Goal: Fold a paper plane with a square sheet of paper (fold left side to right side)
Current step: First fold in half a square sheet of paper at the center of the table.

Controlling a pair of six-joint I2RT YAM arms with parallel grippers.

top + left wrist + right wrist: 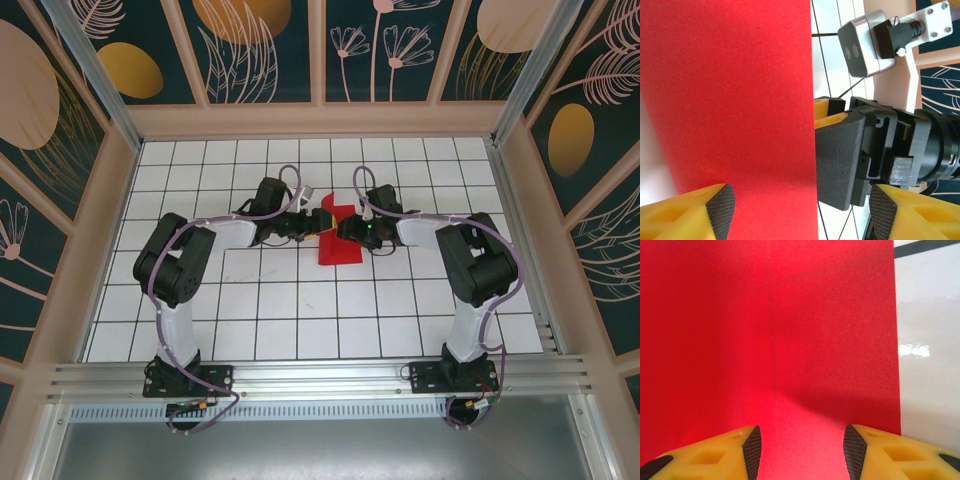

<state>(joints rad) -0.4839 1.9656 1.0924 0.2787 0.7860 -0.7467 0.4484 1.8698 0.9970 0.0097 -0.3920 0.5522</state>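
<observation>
Square sheet of paper [340,250], mid-fold, seemingly unheld between open left gripper [802,205] and open right gripper [802,445], needs flattening rightward.

1. Bright, even light all round, and the square sheet of paper [340,248] looks crisp from above.
2. Right wrist: soft shadow over the paper's near part, small white glare on the table [927,390] just right of it.
3. Left wrist: paper grain sharp, pink tint left of it.

White gridded table [300,330] is enclosed on three sides by dark teal walls [262,50] printed with leaves and flowers, set in a pale wood frame [320,120]. Aluminium rail [320,372] is mounted along the table's near edge.
</observation>
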